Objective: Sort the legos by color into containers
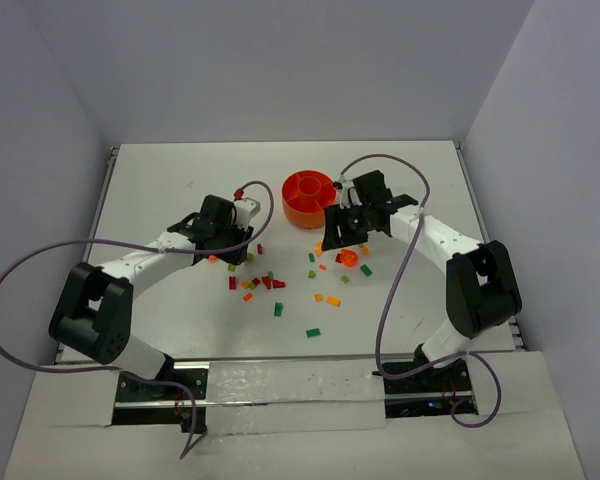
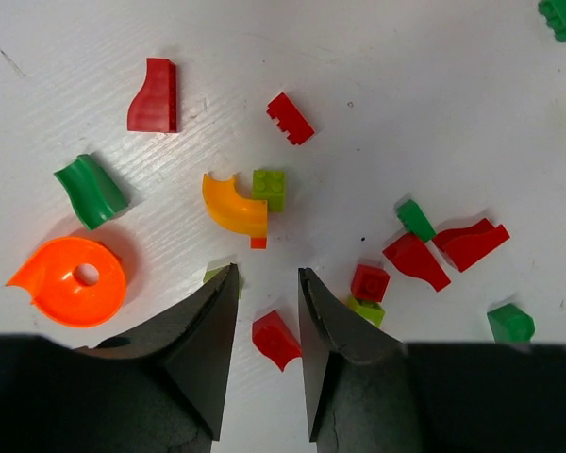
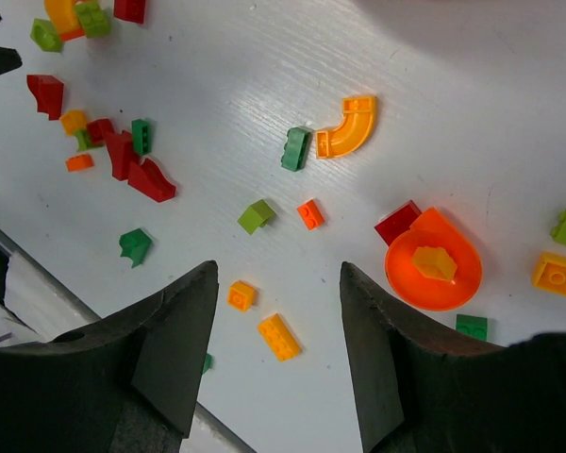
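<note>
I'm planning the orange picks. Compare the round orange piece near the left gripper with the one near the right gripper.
The left orange disc shows an open hole in its middle and carries nothing. The right orange disc has a small yellow-orange brick lying on it. A red brick touches the right orange disc's edge, while nothing visibly touches the left orange disc. Both are orange and round with one pointed corner.
</note>
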Tool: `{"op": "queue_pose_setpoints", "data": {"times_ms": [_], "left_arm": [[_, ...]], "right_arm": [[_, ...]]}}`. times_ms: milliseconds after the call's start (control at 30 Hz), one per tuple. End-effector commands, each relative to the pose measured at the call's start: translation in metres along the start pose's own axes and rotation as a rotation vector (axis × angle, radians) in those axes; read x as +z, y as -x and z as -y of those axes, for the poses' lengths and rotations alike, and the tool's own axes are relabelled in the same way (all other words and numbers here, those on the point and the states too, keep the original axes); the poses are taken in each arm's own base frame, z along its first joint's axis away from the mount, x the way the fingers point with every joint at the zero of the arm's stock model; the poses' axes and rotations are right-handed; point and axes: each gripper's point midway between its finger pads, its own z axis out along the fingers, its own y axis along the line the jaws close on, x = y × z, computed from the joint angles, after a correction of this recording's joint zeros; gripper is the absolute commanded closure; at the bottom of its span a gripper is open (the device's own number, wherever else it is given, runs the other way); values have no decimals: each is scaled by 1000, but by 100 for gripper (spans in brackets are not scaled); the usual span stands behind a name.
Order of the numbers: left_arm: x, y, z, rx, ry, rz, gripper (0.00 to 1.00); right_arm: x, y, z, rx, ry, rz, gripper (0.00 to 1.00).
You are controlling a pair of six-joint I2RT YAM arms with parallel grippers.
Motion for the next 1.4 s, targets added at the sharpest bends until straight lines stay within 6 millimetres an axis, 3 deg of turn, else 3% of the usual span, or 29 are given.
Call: {"op": "queue_pose_setpoints", "data": {"times_ms": [0, 533, 800, 933, 1167, 1367], "left_arm": [[12, 6, -2, -63, -4, 23, 61], [42, 0, -7, -92, -20, -7, 62], [47, 10, -8, -100, -25, 27, 63], [48, 12, -8, -97, -31, 33, 72], [45, 12, -8, -76, -41, 43, 95], [24, 19, 1, -14, -90, 95, 100]], "right_arm": [[-15, 23, -6, -19, 11, 68, 38], [-15, 24, 1, 7, 18, 65, 38], [-12, 22, 2, 14, 22, 52, 38], [-13, 23, 0, 12, 29, 55, 38], [-12, 22, -10, 13, 93, 58, 38], [-15, 29, -37, 25, 240, 94, 38]]}}
